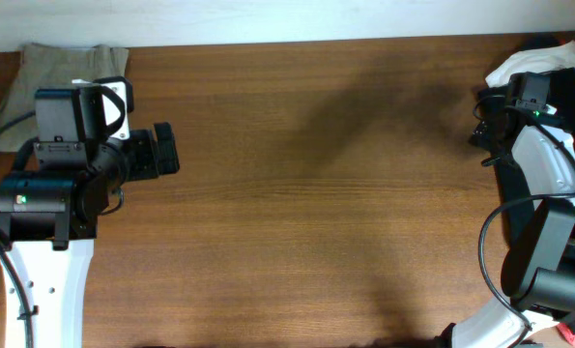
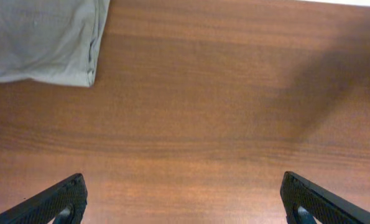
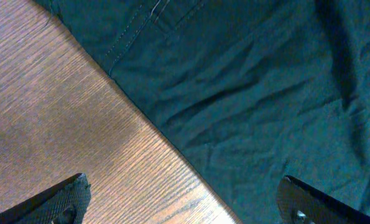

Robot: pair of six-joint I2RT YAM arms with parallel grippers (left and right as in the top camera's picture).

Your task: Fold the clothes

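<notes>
A brown wood-grain desk (image 1: pixel 316 193) fills the overhead view, and most of its middle is bare wood. The left arm (image 1: pixel 55 193) stands at the desk's left side and the right arm (image 1: pixel 548 242) at its right edge.

In the right wrist view a dark garment (image 3: pixel 265 93) is spread in wrinkles over the upper right, and its stitched edge runs diagonally across the wood. The clothes (image 1: pixel 55 68), a pale khaki piece, lie flat at the desk's far left corner against the back edge, partly behind the left arm. In the left wrist view they sit in the upper left (image 2: pixel 41 37), with a seamed edge facing the open desk. A white cloth (image 1: pixel 504 70) is bunched at the far right corner.

The left fingers (image 2: pixel 63 199) are spread wide over bare wood, released and grasping nothing, well apart from the clothes. The right fingers (image 3: pixel 66 196) are also spread wide and empty, above the edge of the dark garment.
</notes>
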